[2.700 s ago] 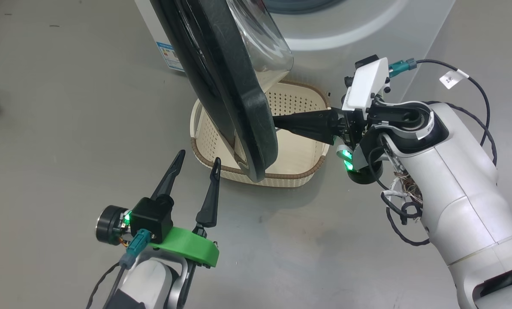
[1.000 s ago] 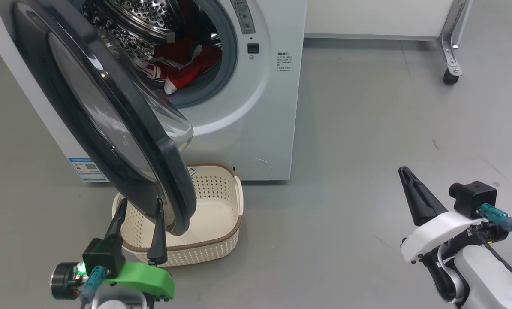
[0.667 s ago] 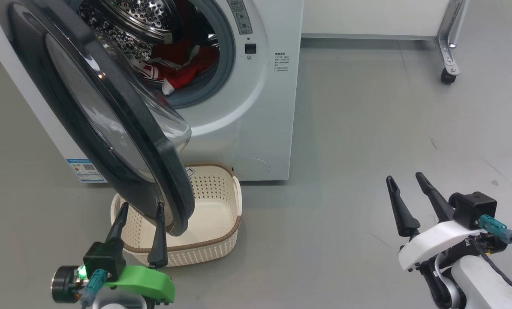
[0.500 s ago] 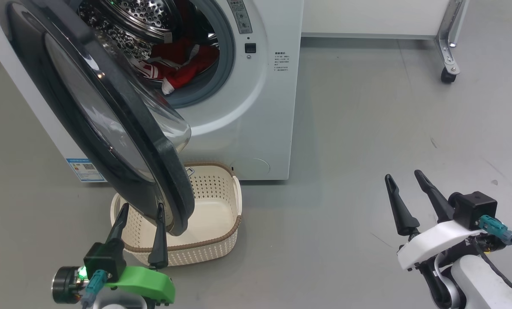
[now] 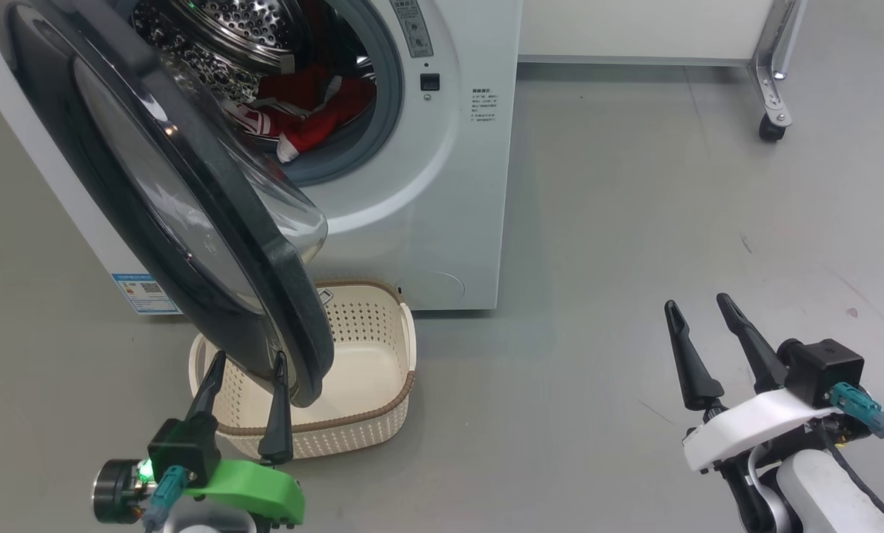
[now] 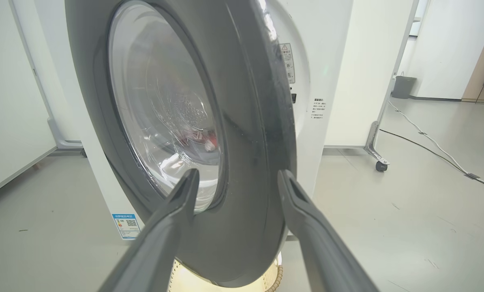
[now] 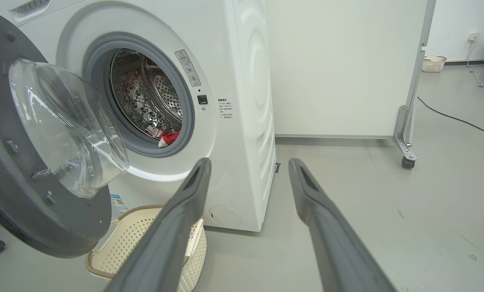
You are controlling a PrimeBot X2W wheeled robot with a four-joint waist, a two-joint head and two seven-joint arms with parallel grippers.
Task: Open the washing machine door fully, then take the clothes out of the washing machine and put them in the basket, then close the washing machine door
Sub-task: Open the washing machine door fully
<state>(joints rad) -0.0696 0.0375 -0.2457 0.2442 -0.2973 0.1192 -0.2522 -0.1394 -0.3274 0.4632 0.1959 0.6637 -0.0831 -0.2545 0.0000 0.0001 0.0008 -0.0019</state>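
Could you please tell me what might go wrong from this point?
1. The round black-rimmed glass door is only partly open and overhangs the cream perforated basket; dropped red clothes may hit it or miss.
2. The open left gripper sits by the door's lower rim; a push there could slip and knock the basket.

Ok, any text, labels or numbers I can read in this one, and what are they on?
No text reads clearly.
Blue sticker, low on the washer: QR code, print too small.
Grey strip by the opening: warning triangle, text too small.
Black print on the washer front: blurred.
Red clothes: no legible lettering.
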